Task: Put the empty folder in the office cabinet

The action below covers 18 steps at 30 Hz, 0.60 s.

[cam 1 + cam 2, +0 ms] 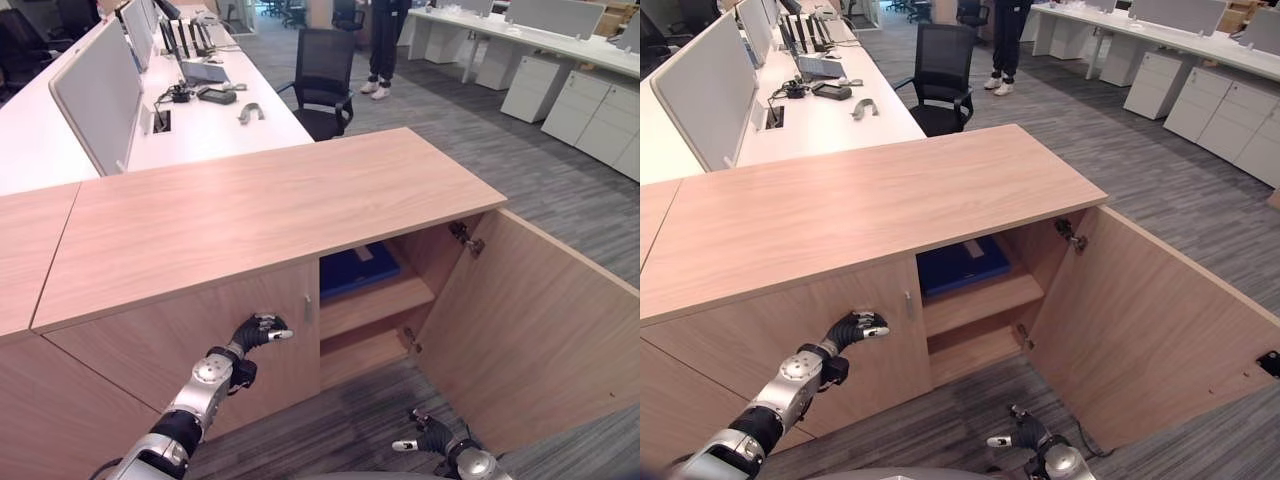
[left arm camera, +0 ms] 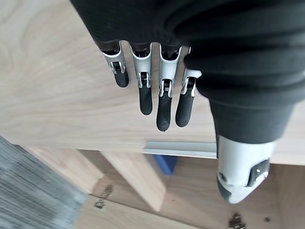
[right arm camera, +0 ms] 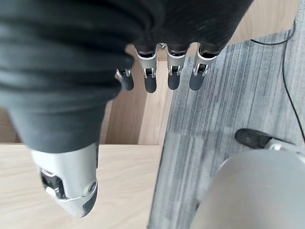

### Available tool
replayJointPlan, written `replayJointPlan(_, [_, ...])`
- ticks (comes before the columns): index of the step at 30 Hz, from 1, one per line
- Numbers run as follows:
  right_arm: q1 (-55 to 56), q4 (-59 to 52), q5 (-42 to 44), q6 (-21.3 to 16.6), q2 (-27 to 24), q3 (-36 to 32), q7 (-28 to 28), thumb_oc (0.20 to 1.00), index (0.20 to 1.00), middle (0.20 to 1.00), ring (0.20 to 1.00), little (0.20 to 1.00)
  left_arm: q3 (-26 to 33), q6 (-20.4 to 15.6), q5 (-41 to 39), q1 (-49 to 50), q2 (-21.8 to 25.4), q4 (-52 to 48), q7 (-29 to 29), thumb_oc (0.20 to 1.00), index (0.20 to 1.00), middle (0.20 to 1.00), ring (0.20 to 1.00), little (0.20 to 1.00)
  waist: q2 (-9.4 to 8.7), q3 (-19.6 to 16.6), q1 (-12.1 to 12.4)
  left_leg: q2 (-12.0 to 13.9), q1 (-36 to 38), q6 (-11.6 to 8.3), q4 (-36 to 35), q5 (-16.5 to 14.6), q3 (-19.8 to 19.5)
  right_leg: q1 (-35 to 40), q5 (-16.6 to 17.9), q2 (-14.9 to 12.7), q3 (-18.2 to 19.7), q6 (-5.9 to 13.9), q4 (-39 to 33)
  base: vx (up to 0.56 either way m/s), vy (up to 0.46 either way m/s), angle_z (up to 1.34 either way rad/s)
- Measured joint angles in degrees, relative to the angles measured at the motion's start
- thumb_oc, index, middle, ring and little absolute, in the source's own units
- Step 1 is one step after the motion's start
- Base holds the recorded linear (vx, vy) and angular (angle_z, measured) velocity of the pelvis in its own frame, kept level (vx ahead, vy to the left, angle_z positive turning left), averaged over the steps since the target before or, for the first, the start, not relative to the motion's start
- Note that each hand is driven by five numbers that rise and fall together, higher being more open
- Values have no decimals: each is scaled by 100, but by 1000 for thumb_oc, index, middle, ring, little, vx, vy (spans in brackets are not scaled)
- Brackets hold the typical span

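Observation:
A blue folder (image 1: 355, 268) lies flat on the upper shelf inside the wooden office cabinet (image 1: 270, 205). The cabinet's right door (image 1: 530, 330) is swung wide open; its left door (image 1: 190, 345) is closed. My left hand (image 1: 258, 330) is open, its straight fingers (image 2: 163, 102) held just in front of the closed door, near the metal handle strip (image 2: 181, 148) at the door's edge. A corner of the blue folder (image 2: 166, 163) shows past them. My right hand (image 1: 430, 435) hangs low over the carpet before the open compartment, open and holding nothing.
A lower shelf (image 1: 365, 350) sits under the folder's shelf. Behind the cabinet stand a white desk (image 1: 215, 125) with screens and cables, a black office chair (image 1: 325, 80), and a person (image 1: 383, 45). White drawer units (image 1: 590, 110) line the right.

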Motion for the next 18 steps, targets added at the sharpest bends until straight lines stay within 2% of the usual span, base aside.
replayJointPlan(1, [-32,0,0,4,0,-38,-5,1000,1000,1000,1000,1000,68,-33,-3,168,-98,-236,27,1000,1000,1000,1000,1000,17,11,71,16,-2,-9,0,6,86,-101,8,11,-5,6,107,-104,-46,-30])
replayJointPlan(2, [-124,12,2,1,19,-138,-7,1000,1000,1000,1000,1000,215,-71,-18,408,-207,-482,29,1000,1000,1000,1000,1000,49,68,198,49,1,8,0,-7,211,-231,14,20,-134,11,279,-108,-75,-38])
replayJointPlan(3, [-217,98,3,-3,53,-233,-27,1000,1000,1000,1000,1000,266,-95,-117,548,-240,-663,49,1000,1000,1000,1000,1000,68,137,213,83,29,25,0,-17,257,-320,17,49,-320,14,454,-124,-121,-55])
replayJointPlan(4, [-404,365,5,-3,104,-342,-79,1000,1000,1000,1000,1000,306,-96,-245,717,-282,-918,29,1000,1000,1000,1000,1000,110,289,326,164,102,29,1,-21,399,-539,19,53,-750,28,801,-94,-183,-52])
replayJointPlan(5, [-486,522,7,44,130,-429,-121,1000,1000,1000,1000,1000,239,-89,-324,725,-317,-943,9,1000,1000,1000,1000,1000,182,387,469,232,114,73,4,-49,512,-679,-174,-69,-1255,39,1031,-71,-199,-51])
replayJointPlan(8, [-516,628,12,125,135,-448,-143,1000,1000,1000,1000,1000,203,-83,-341,848,-383,-922,-51,1000,1000,1000,1000,1000,226,431,740,319,166,13,8,-45,768,-854,-188,-970,-2427,64,1588,-42,-260,-32])
replayJointPlan(9, [-530,627,23,114,144,-452,-143,1000,1000,1000,1000,1000,203,-66,-340,934,-360,-921,-90,1000,1000,1000,1000,1000,245,442,793,356,162,-88,7,-81,824,-819,-152,-1179,-2590,120,1578,-5,-231,-31])
replayJointPlan(11, [-491,624,59,111,154,-458,-146,1000,1000,1000,1000,1000,194,-5,-337,1019,-301,-923,-139,1000,1000,1000,1000,1000,225,432,779,409,180,-177,9,-51,749,-660,-69,-1427,-2549,264,1374,18,-222,-1])
replayJointPlan(12, [-380,664,177,111,174,-470,-146,1000,1000,1000,1000,1000,195,31,-333,1115,-105,-926,-192,1000,1000,1000,1000,1000,57,365,776,411,161,-370,58,64,723,-436,89,-1376,-2214,499,956,7,-238,4])
replayJointPlan(13, [-386,724,224,115,108,-487,-156,1000,1000,1000,1000,1000,230,43,-332,1154,-157,-805,-223,1000,1000,1000,1000,1000,124,318,752,487,177,-459,56,56,721,-309,176,-1242,-2198,542,763,4,-248,-7])
replayJointPlan(14, [-381,820,225,120,16,-538,-173,1000,1000,1000,1000,1000,180,91,-328,1221,-260,-771,-240,1000,1000,1000,1000,1000,323,303,736,630,182,-467,62,128,729,-299,254,-1049,-2184,444,720,-9,-243,-17])
replayJointPlan(15, [-340,854,225,117,-47,-600,-188,1000,1000,1000,1000,1000,146,85,-327,1324,-325,-824,-294,1000,1000,1000,1000,1000,445,287,720,754,172,-461,64,149,763,-293,219,-909,-2175,420,604,-3,-167,-25])
replayJointPlan(16, [-296,940,226,121,-172,-703,-214,1000,1000,1000,1000,1000,154,85,-331,1422,-487,-815,-319,1000,1000,1000,1000,1000,654,239,685,898,180,-469,66,155,806,-206,277,-717,-2162,374,384,-7,-159,-34])
replayJointPlan(18, [-222,1082,229,152,-354,-707,-261,1000,1000,1000,1000,1000,175,94,-335,1579,-818,-799,-367,1000,1000,1000,1000,1000,896,163,589,1143,222,-489,146,298,887,-32,425,-399,-2094,212,2,-4,-283,-41])
